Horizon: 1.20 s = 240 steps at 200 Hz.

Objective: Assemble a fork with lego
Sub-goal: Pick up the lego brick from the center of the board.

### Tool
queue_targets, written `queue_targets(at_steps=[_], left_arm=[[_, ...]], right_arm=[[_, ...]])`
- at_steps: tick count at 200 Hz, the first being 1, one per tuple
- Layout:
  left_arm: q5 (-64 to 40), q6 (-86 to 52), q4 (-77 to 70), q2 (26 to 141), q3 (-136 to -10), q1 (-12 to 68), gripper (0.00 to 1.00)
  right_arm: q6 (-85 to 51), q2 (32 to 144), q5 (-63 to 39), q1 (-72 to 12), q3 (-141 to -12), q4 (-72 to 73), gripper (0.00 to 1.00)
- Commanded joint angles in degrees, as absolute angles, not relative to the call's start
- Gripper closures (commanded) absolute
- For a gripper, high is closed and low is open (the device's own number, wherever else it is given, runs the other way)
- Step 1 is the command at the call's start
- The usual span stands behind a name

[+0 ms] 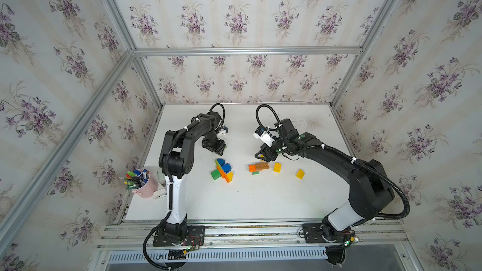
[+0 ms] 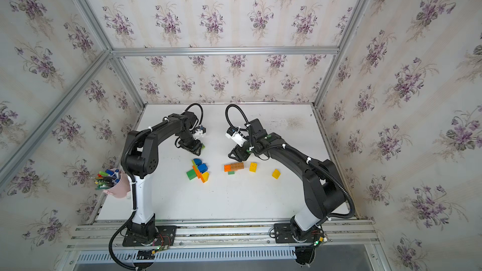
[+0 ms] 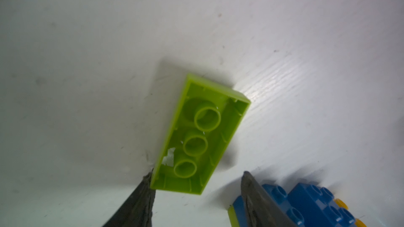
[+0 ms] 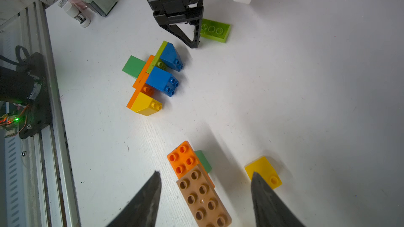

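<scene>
Lime plate [image 3: 201, 136] lay underside-up on tabletop [image 3: 87, 40]. Long axis ran away from left end effector [image 3: 198, 172]. Near end sat between spread jaws, off-centre, ungripped. Left arm nearer.

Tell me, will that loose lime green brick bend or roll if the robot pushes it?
Probably stiff: the lime green brick looks like hard moulded plastic. Lying flat, hollow side up, it likely won't roll. It may skid on the smooth white table.

light: bright, diffuse | shadows: soft | glare: table [image 3: 271, 90] | top-view edges: warped
</scene>
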<state>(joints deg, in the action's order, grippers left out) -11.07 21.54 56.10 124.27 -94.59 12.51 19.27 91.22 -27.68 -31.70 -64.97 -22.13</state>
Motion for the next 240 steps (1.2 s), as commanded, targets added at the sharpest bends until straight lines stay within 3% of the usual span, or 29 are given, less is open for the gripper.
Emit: queue_targets(at_steps=[1, 52, 78, 136, 183, 240], left_arm=[[-7.59, 24.05, 52.32, 123.94, -94.55, 12.39, 0.32], [-14.49, 26.33, 49.57, 122.80, -93.65, 12.70, 0.36], [-15.28, 26.94, 52.12, 124.25, -94.14, 13.14, 0.44], [-6.94, 25.33, 49.76, 122.44, -88.09, 13.80, 0.50], [-4.55, 23.59, 50.42, 123.00, -87.49, 14.41, 0.63], [-20.15, 19.62, 52.71, 115.83, -88.10, 14.41, 0.69]], right_arm=[[19.25, 91.24, -28.65, -31.64, -64.69, -21.18, 0.36], [19.15, 92.00, -28.92, -31.64, -65.21, -21.88, 0.36], [19.07, 92.26, -28.87, -31.64, -65.56, -21.97, 0.36], [18.68, 91.76, -28.77, -31.71, -65.14, -21.82, 0.36], [17.51, 91.67, -28.15, -31.64, -64.79, -20.69, 0.36], [14.04, 89.89, -31.46, -31.68, -64.87, -16.78, 0.38]])
